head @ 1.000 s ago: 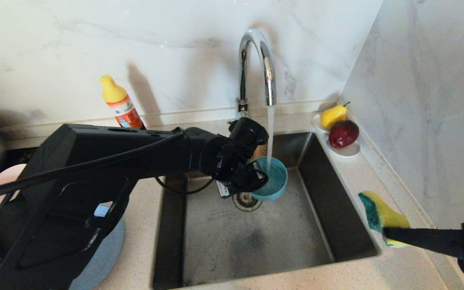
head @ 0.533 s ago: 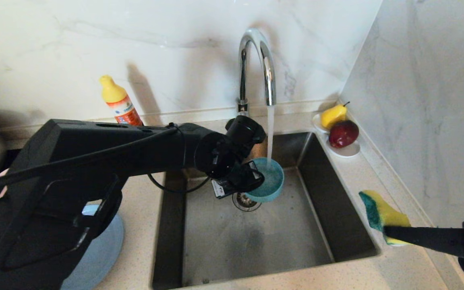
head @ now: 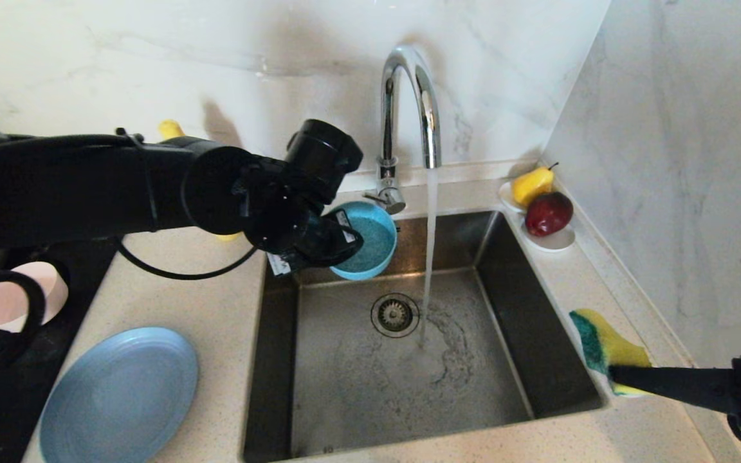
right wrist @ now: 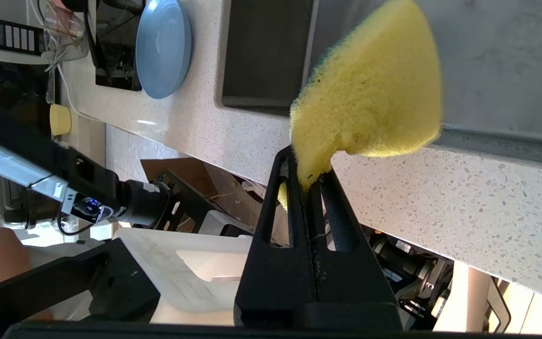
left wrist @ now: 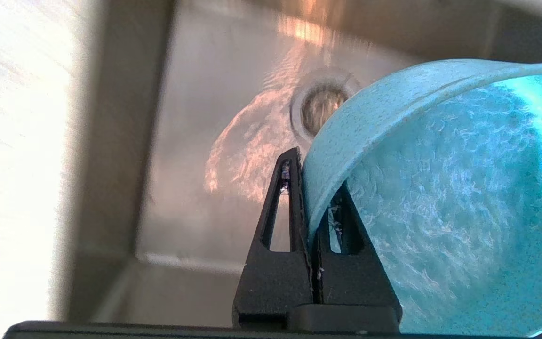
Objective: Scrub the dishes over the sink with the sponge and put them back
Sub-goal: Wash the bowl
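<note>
My left gripper [head: 338, 241] [left wrist: 306, 188] is shut on the rim of the teal bowl [head: 367, 247] [left wrist: 440, 212], one finger inside and one outside. The bowl hangs tilted above the back left corner of the steel sink [head: 473, 399], clear of the running water. Over the counter at the sink's right edge, my right gripper [head: 615, 376] [right wrist: 306, 181] is shut on the yellow and green sponge [head: 605, 344] [right wrist: 370, 99]. A grey-blue plate [head: 119, 395] [right wrist: 163, 47] lies on the counter left of the sink. The pale pink bowl [head: 13, 302] sits further left, partly behind my arm.
The chrome tap [head: 409, 109] runs water down beside the drain strainer [head: 395, 315]. A yellow pear [head: 531, 183] and a red apple [head: 547, 213] rest on a white oval dish [head: 557, 239] at the back right corner. A yellow-capped bottle [head: 170, 128] peeks from behind my left arm.
My left arm has lifted the teal bowl out of the water stream and carried it up and to the left, uncovering the plate and the drain. The right gripper with the sponge has stayed put.
</note>
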Tool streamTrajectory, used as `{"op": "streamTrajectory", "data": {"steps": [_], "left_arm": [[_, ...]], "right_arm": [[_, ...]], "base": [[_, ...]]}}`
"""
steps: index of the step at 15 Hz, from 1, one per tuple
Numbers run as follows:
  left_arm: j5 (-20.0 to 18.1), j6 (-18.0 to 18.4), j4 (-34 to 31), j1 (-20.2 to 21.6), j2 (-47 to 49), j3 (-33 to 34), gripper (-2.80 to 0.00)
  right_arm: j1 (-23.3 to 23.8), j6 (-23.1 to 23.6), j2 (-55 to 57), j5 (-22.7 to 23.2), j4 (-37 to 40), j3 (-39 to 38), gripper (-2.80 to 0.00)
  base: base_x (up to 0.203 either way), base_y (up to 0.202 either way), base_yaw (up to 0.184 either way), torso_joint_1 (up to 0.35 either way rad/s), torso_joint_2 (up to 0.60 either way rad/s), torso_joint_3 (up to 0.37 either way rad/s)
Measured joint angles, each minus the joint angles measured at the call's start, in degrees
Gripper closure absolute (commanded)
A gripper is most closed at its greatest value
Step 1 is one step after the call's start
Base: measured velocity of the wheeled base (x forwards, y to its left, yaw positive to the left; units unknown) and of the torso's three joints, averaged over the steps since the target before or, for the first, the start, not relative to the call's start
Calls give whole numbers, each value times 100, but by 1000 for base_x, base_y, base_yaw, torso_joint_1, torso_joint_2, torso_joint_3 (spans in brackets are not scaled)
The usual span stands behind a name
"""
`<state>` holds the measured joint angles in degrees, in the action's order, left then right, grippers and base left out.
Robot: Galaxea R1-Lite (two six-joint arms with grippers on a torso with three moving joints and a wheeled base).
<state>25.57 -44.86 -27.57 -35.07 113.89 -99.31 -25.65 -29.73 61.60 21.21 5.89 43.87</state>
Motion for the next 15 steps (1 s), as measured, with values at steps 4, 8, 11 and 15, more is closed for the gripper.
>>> {"op": "streamTrajectory", "data": {"steps": [4, 8, 11, 15], "left_arm": [[320, 731, 1536, 187, -766, 1181, 0], [326, 1651, 3991, 269, -1287, 2600, 0], [89, 2293, 5992, 278, -1453, 3466, 0], [-826, 2649, 7887, 291, -1699, 4250, 0]], "right_arm": [[-23, 7, 32, 28, 0, 4, 0], [-23, 27, 110, 83, -63, 7, 0], [-17, 28, 183, 105, -251, -101, 0], [-15, 27, 262, 106, -258, -129, 0]], "base": [[0, 0, 0, 0, 0, 0], [0, 0, 0, 0, 0, 0], [0, 0, 0, 0, 0, 0], [0, 0, 0, 0, 0, 0]]}}
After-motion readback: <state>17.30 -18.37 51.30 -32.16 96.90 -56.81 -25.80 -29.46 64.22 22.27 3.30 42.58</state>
